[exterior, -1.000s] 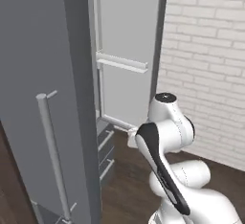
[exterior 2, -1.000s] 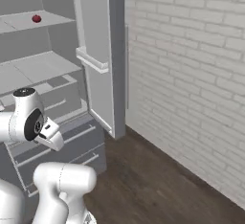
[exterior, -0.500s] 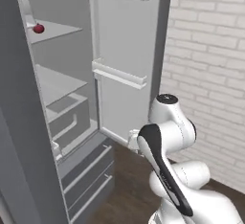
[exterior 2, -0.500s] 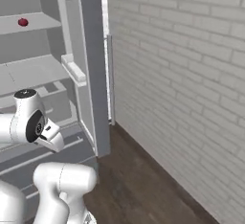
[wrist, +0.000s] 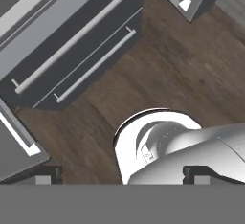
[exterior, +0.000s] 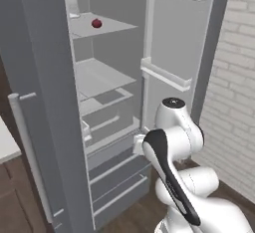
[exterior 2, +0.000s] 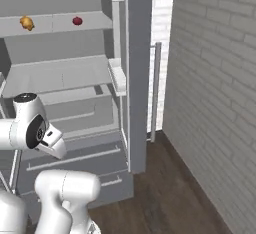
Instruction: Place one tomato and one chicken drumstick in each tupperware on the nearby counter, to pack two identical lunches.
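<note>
Tool (wrist: 122,173) with its tips spread wide and holding nothing, pointed down at the wood floor (wrist: 182,65) by the fridge drawers (wrist: 72,36); unfolding the arm from here could clip the open door (exterior 2: 137,73) at 12 to 1 o'clock. Farther up, at 11 o'clock, a crimson tomato (exterior: 96,23) sits on the top shelf (exterior: 107,28), a chicken drumstick (exterior 2: 26,23) well apart; a hasty reach could knock the tomato rolling.
</note>
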Motion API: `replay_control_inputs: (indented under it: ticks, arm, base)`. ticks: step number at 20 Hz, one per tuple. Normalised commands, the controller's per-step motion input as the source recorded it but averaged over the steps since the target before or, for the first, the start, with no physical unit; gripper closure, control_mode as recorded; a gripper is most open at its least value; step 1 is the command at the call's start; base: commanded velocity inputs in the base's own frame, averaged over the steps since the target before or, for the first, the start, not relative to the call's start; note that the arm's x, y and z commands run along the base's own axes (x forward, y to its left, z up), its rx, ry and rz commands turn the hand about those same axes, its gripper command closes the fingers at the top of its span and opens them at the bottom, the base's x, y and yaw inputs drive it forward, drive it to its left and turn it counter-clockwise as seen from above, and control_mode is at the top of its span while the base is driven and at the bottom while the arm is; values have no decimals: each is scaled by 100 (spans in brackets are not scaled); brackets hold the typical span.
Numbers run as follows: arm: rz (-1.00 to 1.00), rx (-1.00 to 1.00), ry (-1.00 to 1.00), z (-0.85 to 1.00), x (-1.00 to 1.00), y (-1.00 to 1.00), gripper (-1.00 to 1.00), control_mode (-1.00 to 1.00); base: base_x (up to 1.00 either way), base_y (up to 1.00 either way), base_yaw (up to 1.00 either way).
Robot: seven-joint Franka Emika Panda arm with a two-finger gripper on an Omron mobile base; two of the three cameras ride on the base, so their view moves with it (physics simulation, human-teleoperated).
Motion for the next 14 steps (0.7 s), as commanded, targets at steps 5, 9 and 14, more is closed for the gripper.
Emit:
replay_control_inputs:
  ticks: [5,9,14]
  arm:
    - [0,0,0,0,0,0,-100,100]
    - [0,0,0,0,0,0,-100,100]
    - [0,0,0,0,0,0,-100,100]
  base:
    - [95,0,8]
    - [43,0,48]
    - [57,-12,45]
